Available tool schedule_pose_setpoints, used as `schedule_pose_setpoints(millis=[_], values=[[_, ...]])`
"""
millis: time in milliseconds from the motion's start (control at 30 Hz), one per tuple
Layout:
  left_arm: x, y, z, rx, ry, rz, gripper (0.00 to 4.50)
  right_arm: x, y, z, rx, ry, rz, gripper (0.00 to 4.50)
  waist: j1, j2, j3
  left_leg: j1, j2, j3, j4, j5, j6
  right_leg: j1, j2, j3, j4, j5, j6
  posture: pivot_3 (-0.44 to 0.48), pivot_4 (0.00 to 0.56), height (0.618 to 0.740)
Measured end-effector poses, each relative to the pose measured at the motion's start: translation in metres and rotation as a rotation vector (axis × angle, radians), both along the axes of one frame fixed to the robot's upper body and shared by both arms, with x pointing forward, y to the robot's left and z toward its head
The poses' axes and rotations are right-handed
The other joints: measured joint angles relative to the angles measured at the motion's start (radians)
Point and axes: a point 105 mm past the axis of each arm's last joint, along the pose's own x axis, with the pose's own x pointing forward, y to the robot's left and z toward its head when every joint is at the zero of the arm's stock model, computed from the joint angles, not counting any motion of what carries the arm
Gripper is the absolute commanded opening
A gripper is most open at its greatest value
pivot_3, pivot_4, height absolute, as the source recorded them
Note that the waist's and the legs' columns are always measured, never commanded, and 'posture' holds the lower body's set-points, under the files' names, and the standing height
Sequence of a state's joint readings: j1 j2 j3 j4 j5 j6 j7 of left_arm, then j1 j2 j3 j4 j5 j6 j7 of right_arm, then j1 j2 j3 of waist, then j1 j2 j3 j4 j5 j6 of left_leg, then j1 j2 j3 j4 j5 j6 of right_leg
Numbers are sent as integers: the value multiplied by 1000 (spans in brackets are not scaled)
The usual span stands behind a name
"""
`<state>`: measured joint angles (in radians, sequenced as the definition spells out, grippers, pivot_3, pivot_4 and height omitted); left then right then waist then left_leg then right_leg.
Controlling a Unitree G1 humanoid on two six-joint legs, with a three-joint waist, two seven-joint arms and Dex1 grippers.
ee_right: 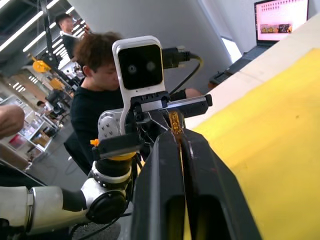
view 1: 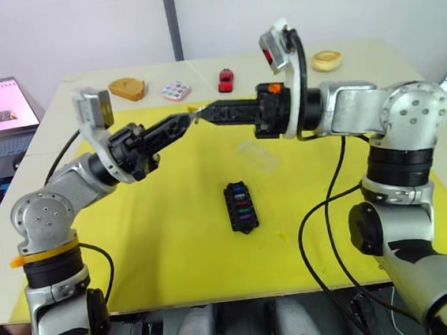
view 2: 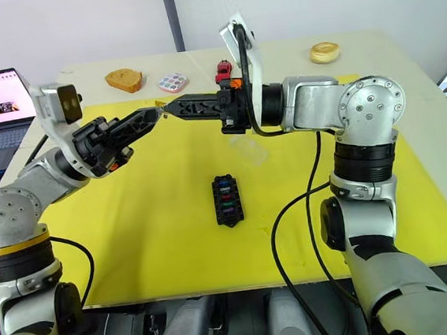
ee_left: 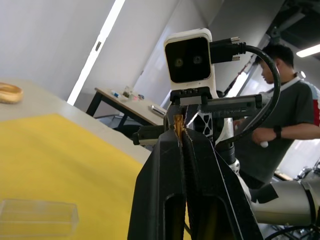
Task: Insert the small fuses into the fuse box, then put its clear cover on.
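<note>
I count one fuse box (view 1: 241, 206) on the yellow mat (view 1: 151, 238), one clear cover (view 1: 257, 155) lying flat just beyond it, and one amber fuse (view 1: 193, 112) up in the air between my two grippers. In the box's slots I can make out several coloured fuses, blue, teal, purple and red among them, but I cannot count them surely.

My left gripper (view 1: 189, 117) and my right gripper (view 1: 200, 113) meet tip to tip above the far part of the mat, well apart from the box. The amber fuse sits right at that meeting point. In the right wrist view it pokes out from my right fingers (ee_right: 165, 165), which are pressed together on it. In the left wrist view my left fingers (ee_left: 160, 170) are also closed, with the amber piece at their tips.

On the table beyond the mat sit one red toy car (view 1: 225, 79), one white tile with coloured dots (view 1: 175, 90), and two wooden pieces.
</note>
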<state>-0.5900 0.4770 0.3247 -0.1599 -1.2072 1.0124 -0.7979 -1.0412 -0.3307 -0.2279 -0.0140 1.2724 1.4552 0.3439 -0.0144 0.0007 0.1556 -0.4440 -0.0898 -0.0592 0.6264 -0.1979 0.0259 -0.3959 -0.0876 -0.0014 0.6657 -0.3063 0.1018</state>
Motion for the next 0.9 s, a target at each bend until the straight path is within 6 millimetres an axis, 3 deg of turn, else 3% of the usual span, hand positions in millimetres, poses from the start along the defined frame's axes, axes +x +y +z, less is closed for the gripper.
schedule_pose_setpoints(millis=[167, 267, 400, 467, 567, 633, 700, 800, 900], values=[[0, 1, -1, 10, 1, 5, 0, -1, 1, -1, -4, 1, 5, 66, -1, 0, 0, 0, 0, 0, 0, 0, 0, 0, 0, 0, 0, 0, 0, 0, 150, 740], [0, 4, -3, 51, 1, 27, 964, 0, 0, -3, -9, -19, 4, 0, 0, 0, 0, 0, 0, 0, 0, 0, 0, 0, 0, 0, 0, 0, 0, 0, 150, 740], [3, 24, -15, 190, 19, 114, 3097, 15, -19, 0, 17, -178, -88, 0, 0, 0, 1, 0, 0, 0, -1, 0, 0, -1, 0, 0, -1, 0, 0, 0, 150, 740], [4, 35, -22, 291, 2, 167, 4095, 21, -30, -6, -51, -310, -94, 0, 0, 0, 1, 0, 0, 1, -1, 0, 0, -2, 0, 0, -2, 0, 0, 0, 150, 740], [6, 41, -35, 439, -58, 241, 4095, 20, -39, -20, -128, -433, -24, 0, 0, 0, 1, 2, 0, 1, -3, 0, 0, -2, 0, 0, -3, 0, 0, 0, 150, 740], [6, 39, -59, 585, -116, 266, 4095, 16, -41, -43, -201, -542, 96, 0, 1, -2, 4, 0, 1, 1, -5, 1, -2, -2, 0, 1, -3, 0, 0, 0, 150, 740], [-11, 36, -86, 713, -153, 222, 4095, 24, -59, -77, -324, -605, 148, 0, -1, -2, 4, 1, 0, 2, -10, 1, -3, -2, -1, 2, -6, 0, 0, 0, 150, 740], [-20, 28, -97, 739, -179, 199, 4095, 28, -60, -111, -370, -595, 190, 0, 0, -1, 5, 1, 1, 2, -13, 2, -5, -4, -1, 2, -5, 0, 0, 0, 150, 740], [-28, 16, -101, 732, -213, 165, 4095, 28, -52, -125, -371, -626, 233, 0, 0, -1, 6, 1, 2, 2, -13, 3, -6, -5, 0, 2, -3, 0, 0, 0, 150, 740]])
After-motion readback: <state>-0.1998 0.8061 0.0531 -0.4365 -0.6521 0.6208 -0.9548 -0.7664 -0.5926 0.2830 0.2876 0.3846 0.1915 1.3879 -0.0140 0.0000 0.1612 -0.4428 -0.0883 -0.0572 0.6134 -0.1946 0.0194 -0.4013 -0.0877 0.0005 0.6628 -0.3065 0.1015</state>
